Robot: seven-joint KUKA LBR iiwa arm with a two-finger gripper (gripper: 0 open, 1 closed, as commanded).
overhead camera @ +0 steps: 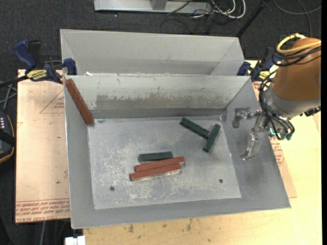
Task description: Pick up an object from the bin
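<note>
Camera view: the gripper (244,132) is hanging open and empty just right of a dark green T-piece (201,130) lying in the bin (153,198). Down-left of the T-piece a green bar (155,156) is touching two red-brown bars (157,168).
</note>
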